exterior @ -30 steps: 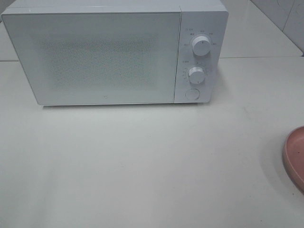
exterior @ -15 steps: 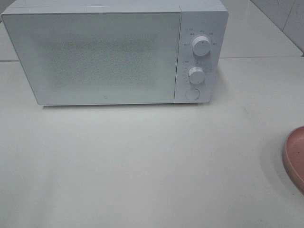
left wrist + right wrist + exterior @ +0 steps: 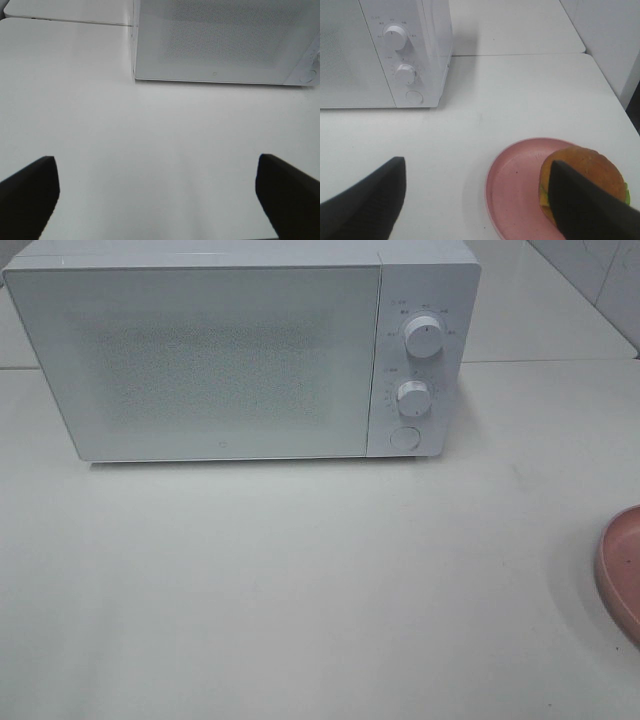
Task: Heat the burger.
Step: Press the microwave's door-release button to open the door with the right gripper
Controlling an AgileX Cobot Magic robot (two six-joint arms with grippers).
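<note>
Nothing has shifted in the past second, from what I can see on the high camera: the white microwave (image 3: 240, 350) holds the upper left and centre of the frame on the pale table (image 3: 300, 590), and its frosted door (image 3: 150, 410) is closed. Right of the door, the control strip carries an upper dial (image 3: 424, 337), a lower dial (image 3: 412, 395) and a round button (image 3: 404, 437) below them. At the far right edge, well apart from the microwave, only a slice of the pink plate (image 3: 618, 570) is in frame. Neither arm appears in this view. On the left wrist camera, the left gripper (image 3: 156, 165) hangs over bare table with its jaws spread wide and nothing between them; its two dark fingers (image 3: 30, 195) frame the microwave's door beyond. On the right wrist camera, the right gripper (image 3: 477, 165) is likewise spread wide and empty, with the table and part of the plate showing between its jaws. The burger (image 3: 585, 170) sits on the pink plate, toward the rim farthest from the microwave, its glossy brown bun on top with yellow cheese and a bit of green at the sides. One finger (image 3: 585, 210) of the right gripper overlaps it in this view; I cannot tell whether they touch.
</note>
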